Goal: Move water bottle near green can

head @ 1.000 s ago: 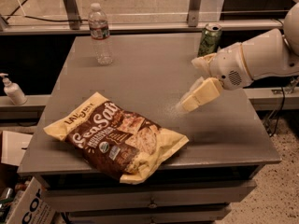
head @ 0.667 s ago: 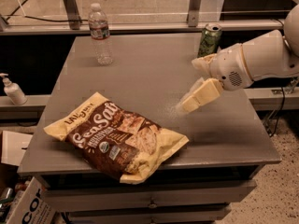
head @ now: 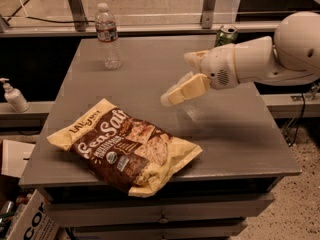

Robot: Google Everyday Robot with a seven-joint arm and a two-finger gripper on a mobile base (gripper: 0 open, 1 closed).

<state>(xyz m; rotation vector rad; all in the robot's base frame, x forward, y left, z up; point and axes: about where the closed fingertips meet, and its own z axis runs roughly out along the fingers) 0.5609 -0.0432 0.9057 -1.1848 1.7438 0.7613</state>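
The water bottle, clear and ribbed with a white cap, stands upright at the far left of the grey table. The green can stands at the far right edge, its lower part hidden behind my arm. My gripper hangs above the middle of the table, between the two. It points left toward the bottle, is well apart from it, and is open and empty.
A large brown-and-yellow chip bag lies on the front left of the table. A white pump dispenser stands on a low ledge to the left. A cardboard box sits on the floor at the lower left. Metal rails run behind the table.
My gripper has moved left across the table, from the right side toward the middle, closer to the bottle. The bottle, can and bag have not moved.
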